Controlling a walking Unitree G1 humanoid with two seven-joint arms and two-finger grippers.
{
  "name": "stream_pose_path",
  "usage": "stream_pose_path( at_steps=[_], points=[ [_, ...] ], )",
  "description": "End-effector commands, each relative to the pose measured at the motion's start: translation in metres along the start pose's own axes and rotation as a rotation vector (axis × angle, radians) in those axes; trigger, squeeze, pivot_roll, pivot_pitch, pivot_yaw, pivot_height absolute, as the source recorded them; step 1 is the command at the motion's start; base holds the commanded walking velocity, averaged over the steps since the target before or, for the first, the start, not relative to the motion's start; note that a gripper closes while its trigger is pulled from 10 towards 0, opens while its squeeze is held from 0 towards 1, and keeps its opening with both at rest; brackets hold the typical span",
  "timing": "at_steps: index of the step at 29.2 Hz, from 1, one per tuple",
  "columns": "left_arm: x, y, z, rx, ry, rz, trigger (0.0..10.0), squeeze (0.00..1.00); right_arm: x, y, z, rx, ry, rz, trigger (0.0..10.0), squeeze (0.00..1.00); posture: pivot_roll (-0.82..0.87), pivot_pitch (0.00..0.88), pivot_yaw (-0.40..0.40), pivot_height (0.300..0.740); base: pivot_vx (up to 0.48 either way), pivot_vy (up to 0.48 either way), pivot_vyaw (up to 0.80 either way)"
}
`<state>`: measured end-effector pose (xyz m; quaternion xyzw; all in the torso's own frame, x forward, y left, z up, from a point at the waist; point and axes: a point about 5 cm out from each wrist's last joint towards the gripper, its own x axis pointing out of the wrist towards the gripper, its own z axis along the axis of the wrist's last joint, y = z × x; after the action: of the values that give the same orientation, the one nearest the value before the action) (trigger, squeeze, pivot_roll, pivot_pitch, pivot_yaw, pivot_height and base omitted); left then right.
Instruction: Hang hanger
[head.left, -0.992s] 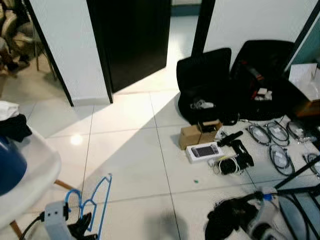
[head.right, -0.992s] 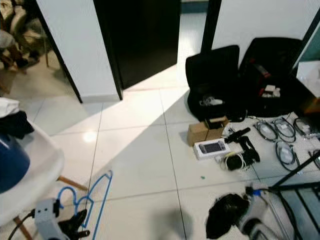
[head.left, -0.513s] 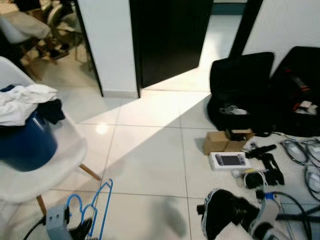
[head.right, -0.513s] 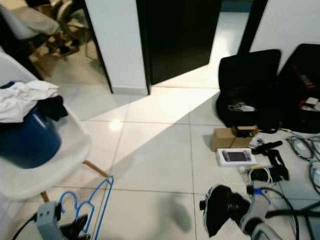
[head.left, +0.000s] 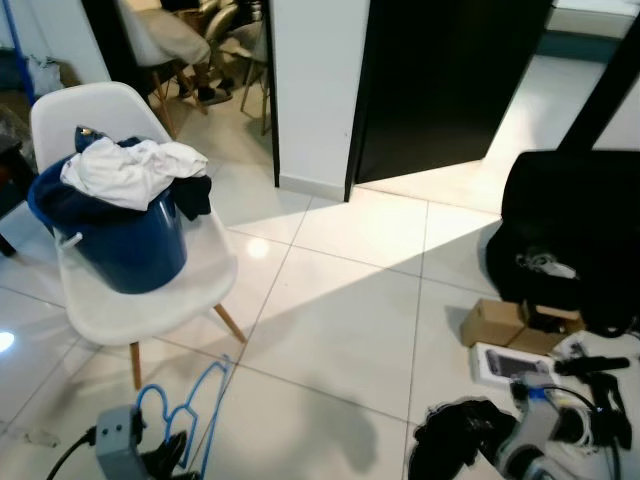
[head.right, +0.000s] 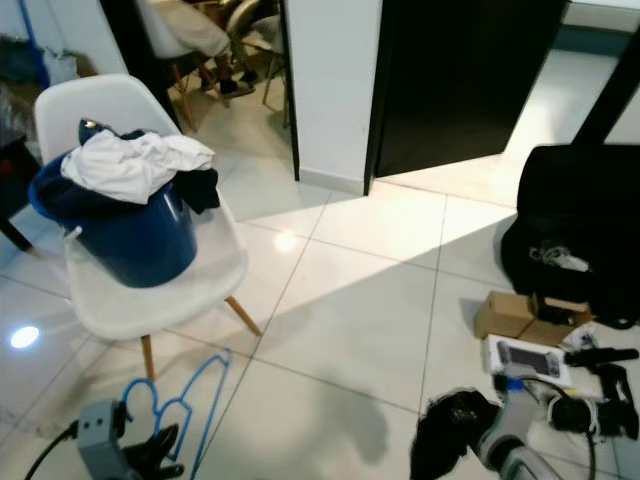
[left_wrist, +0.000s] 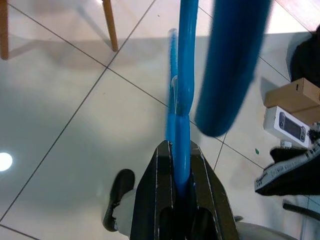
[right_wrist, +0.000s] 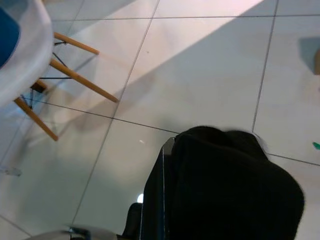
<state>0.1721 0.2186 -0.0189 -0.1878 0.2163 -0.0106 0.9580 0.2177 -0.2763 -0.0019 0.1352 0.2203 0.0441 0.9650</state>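
Observation:
A blue wire hanger (head.left: 192, 412) hangs low at my left side, over the floor tiles. My left gripper (head.left: 168, 462) is shut on it; in the left wrist view both black fingers (left_wrist: 159, 176) pinch the blue hanger (left_wrist: 181, 125), which runs straight out from them. At the lower right, my right gripper (head.left: 478, 452) is shut on a bunched black garment (head.left: 450, 448). In the right wrist view that black garment (right_wrist: 232, 185) covers the fingers, leaving one finger edge (right_wrist: 159, 200) showing.
A white chair (head.left: 150, 290) with wooden legs stands at the left and holds a blue bucket (head.left: 125, 245) piled with clothes. A dark doorway (head.left: 440, 80) lies ahead. A black bag (head.left: 570, 235), cardboard boxes (head.left: 500, 325) and a small device (head.left: 512, 365) crowd the floor at right.
The camera has swung left: the chair and bucket came fully into view and the bags and cables slid off to the right. Both grippers keep their hold.

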Motion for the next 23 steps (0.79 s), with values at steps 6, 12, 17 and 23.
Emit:
stream_pose_path(
  at_steps=[6,12,17,23],
  points=[
    [-0.0017,0.0030,-0.0045,-0.009,0.015,0.015,10.0,0.00,-0.0059,-0.0047,-0.0105,0.024,0.034,-0.020,10.0,0.00,0.01,0.123,-0.039,0.740,0.000,0.000,0.68],
    [-0.0019,0.0040,-0.0062,-0.010,0.018,0.016,10.0,0.00,-0.0061,-0.0047,-0.0117,0.025,0.037,-0.018,10.0,0.00,0.01,0.115,-0.037,0.740,0.000,0.000,0.68],
    [-0.0021,0.0041,-0.0076,-0.008,0.023,0.016,10.0,0.00,-0.0062,-0.0048,-0.0122,0.025,0.039,-0.015,10.0,0.00,0.01,0.109,-0.036,0.740,0.000,0.000,0.68],
    [-0.0021,0.0040,-0.0081,-0.007,0.025,0.016,10.0,0.00,-0.0064,-0.0049,-0.0124,0.026,0.039,-0.012,10.0,0.00,0.01,0.108,-0.036,0.740,0.000,0.000,0.67]
  ],
)
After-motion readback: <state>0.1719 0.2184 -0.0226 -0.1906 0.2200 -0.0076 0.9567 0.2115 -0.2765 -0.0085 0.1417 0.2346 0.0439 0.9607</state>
